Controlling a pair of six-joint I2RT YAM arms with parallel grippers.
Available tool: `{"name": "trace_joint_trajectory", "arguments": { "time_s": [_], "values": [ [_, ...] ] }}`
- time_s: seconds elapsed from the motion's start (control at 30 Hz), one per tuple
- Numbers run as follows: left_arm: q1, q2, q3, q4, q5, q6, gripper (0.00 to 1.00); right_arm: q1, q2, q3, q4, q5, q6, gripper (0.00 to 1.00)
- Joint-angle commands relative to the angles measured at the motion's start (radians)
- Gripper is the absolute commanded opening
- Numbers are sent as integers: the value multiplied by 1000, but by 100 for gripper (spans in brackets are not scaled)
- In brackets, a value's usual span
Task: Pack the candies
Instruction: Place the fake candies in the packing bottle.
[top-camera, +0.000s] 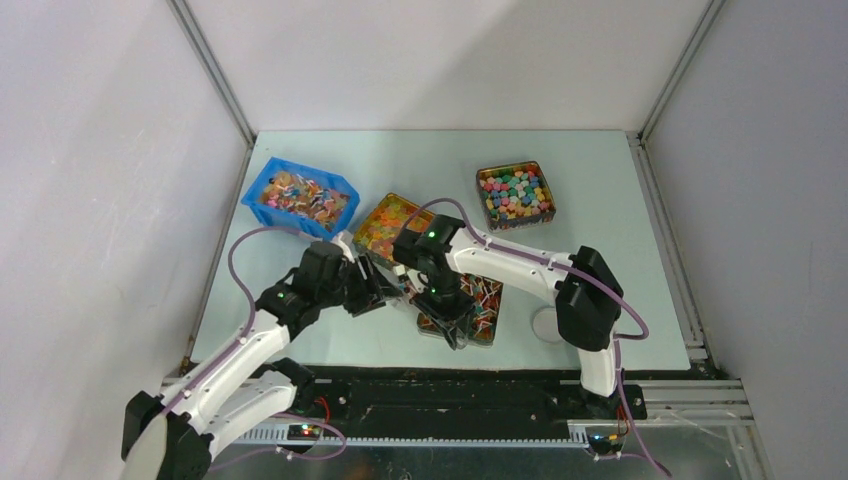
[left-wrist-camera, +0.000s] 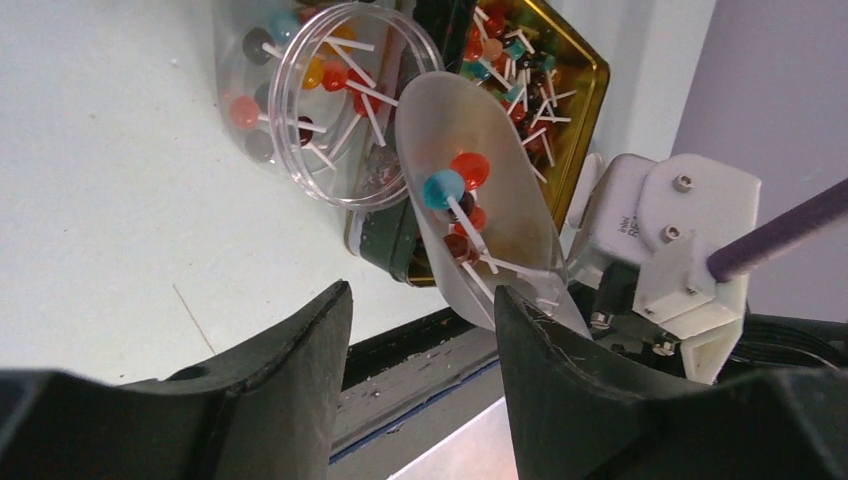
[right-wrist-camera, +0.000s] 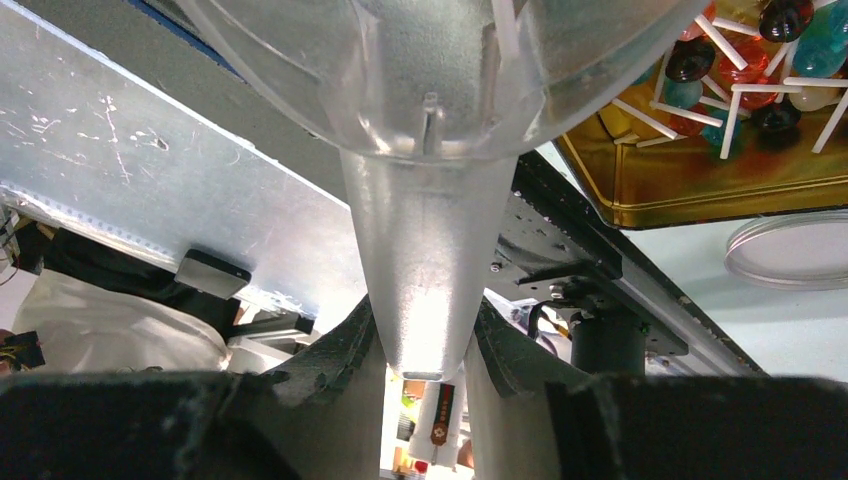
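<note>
The candies (left-wrist-camera: 468, 170) are small lollipops with red, blue and dark heads on thin white sticks. A few lie in a clear plastic scoop (left-wrist-camera: 500, 190), and my right gripper (right-wrist-camera: 422, 310) is shut on the scoop's handle (right-wrist-camera: 430, 250). The scoop's mouth points at a clear round jar (left-wrist-camera: 330, 170) that stands upright with several candies inside. More candies fill a gold tin (left-wrist-camera: 575, 90) behind the scoop. My left gripper (left-wrist-camera: 420, 290) is open just short of the jar and scoop, with nothing between its fingers. In the top view only the right gripper is over the tin (top-camera: 488, 300); the left is just left of it.
A blue bin (top-camera: 300, 195) of mixed sweets stands at the back left. A gold tin (top-camera: 385, 228) of yellow sweets is beside it, and another tin (top-camera: 515, 192) of coloured sweets is at the back right. A clear round lid (top-camera: 548, 325) lies right of the lollipop tin.
</note>
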Motion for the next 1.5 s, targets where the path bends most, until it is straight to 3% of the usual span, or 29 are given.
{"name": "trace_joint_trajectory", "arguments": {
  "time_s": [0.0,0.47,1.47],
  "values": [
    [2,2,-10,68,28,-33,58,4,2,41,-10,-15,-2,0],
    [-42,52,-26,73,-2,-31,42,-6,-21,48,11,2,19,0],
    [-77,126,17,81,-24,-17,32,-58,-97,90,29,68,51,0]
  ]
}}
